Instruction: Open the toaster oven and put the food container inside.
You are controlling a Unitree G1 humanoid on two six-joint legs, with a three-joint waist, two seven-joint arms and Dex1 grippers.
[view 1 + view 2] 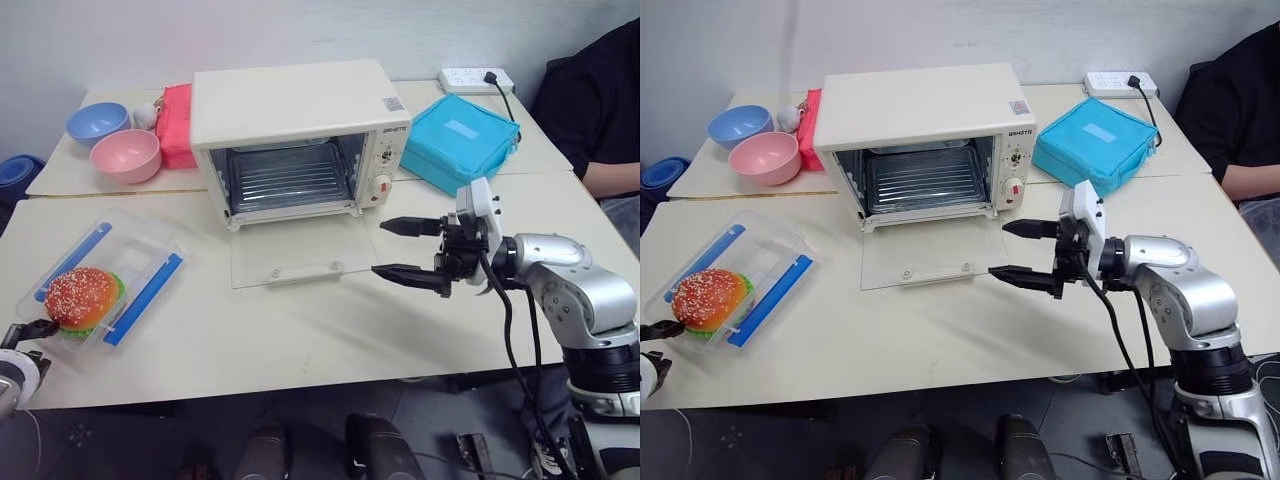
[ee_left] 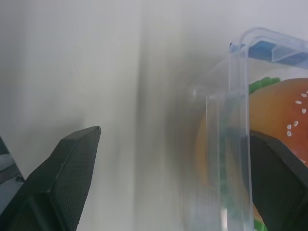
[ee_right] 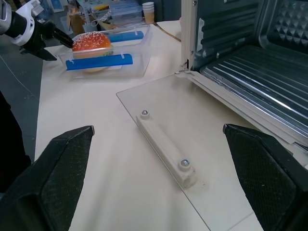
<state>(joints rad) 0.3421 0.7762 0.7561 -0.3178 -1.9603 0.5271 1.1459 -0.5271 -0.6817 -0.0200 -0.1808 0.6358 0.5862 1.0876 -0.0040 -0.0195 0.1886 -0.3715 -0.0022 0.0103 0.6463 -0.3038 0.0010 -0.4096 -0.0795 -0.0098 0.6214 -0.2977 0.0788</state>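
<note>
Toaster oven stands at the back of the bench, its glass door folded flat in front. Left of the oven lies the food container, the spread left claw at its near corner. Right of the door, the right claw hovers spread, empty.

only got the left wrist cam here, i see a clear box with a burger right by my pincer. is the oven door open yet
Observer: Yes, the toaster oven has its glass door folded flat onto the table.
Operator: anything inside it
Observer: Only a bare wire rack shows inside.
Operator: where's the right pincer
Observer: The right pincer hangs open just beside the lowered door, holding nothing.
Operator: is my left one around the box
Observer: The left pincer is open at the near end of the food container, one finger seen through its clear wall; no grip yet.
</note>
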